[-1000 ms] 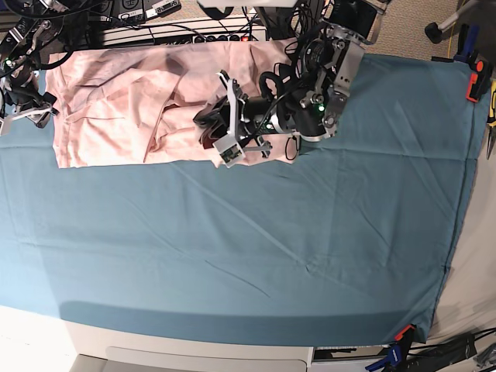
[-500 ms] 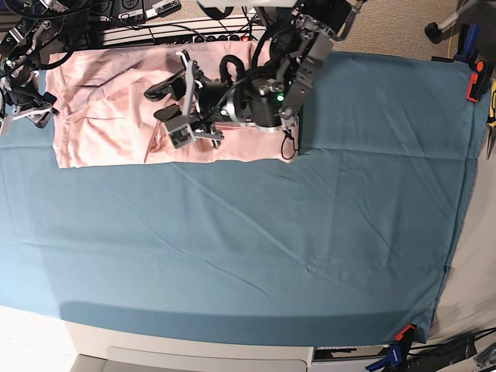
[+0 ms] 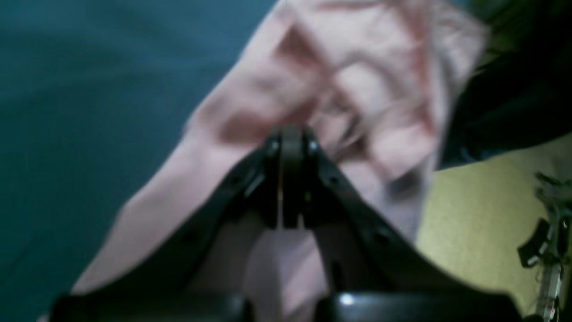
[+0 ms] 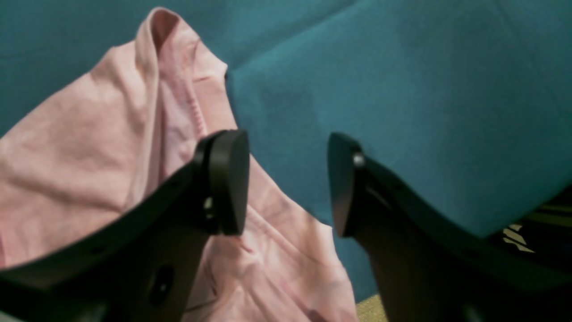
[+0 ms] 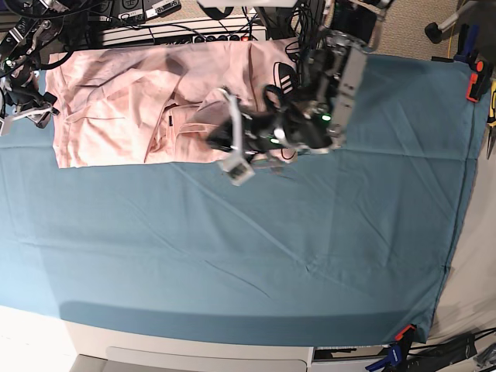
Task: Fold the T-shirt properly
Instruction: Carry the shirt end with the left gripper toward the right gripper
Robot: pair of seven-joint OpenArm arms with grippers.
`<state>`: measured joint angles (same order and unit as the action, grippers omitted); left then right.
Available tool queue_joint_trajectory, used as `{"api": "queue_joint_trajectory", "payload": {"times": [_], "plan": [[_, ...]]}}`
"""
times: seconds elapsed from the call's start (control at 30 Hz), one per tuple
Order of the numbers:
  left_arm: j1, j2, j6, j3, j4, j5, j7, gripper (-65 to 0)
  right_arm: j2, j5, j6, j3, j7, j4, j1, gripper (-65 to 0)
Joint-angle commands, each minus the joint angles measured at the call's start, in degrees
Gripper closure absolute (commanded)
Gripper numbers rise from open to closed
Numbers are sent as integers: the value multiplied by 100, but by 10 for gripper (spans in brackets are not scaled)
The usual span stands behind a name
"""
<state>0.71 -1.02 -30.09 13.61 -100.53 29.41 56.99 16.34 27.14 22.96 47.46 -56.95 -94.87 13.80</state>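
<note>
The pale pink T-shirt (image 5: 116, 101) lies crumpled at the back left of the teal table cloth (image 5: 310, 248). Part of its black logo print (image 5: 283, 81) shows near the right end. My left gripper (image 5: 221, 139) is low over the shirt's front right part, and a raised fold runs up to it. In the left wrist view its fingers (image 3: 290, 147) are pressed together with blurred pink T-shirt (image 3: 357, 80) cloth at and between them. My right gripper (image 4: 286, 179) stands open above the T-shirt (image 4: 89, 147) edge, nothing between its fingertips (image 4: 228, 179).
Cables and a power strip (image 5: 155, 31) crowd the table's back edge. Orange clamps (image 5: 474, 81) hold the cloth at the right edge, another clamp (image 5: 401, 333) at the front right corner. Yellowish floor (image 3: 482, 214) shows beyond the cloth.
My left arm swung left over the shirt, then came back right and toward the shirt's front edge, jaws now shut. A fold has risen.
</note>
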Motion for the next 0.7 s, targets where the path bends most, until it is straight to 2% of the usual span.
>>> {"api": "queue_joint_trajectory", "payload": {"times": [0.0,0.07,0.17,0.27,0.53,0.67], "plan": [[57,-26,90,-107,-114,103,-96,0,142,72,20,22,129,-90,-31,-286],[-20,-162,210,-299,-114,101,-22,0,142,70,22,22,131,-90,-33,-286],[-181,-339,212,-466,-155,101,109,0,140,70,20,22,131,-90,-33,-286],[-389,-446,494,-476,-275,105,219,0,129,70,20,22,133,-90,-33,-286],[-881,-433,551,-474,-590,282,155,0,129,70,20,22,136,-90,-31,-286],[-962,-256,546,-474,-588,431,146,0,129,72,20,11,153,-90,-33,-286]]}}
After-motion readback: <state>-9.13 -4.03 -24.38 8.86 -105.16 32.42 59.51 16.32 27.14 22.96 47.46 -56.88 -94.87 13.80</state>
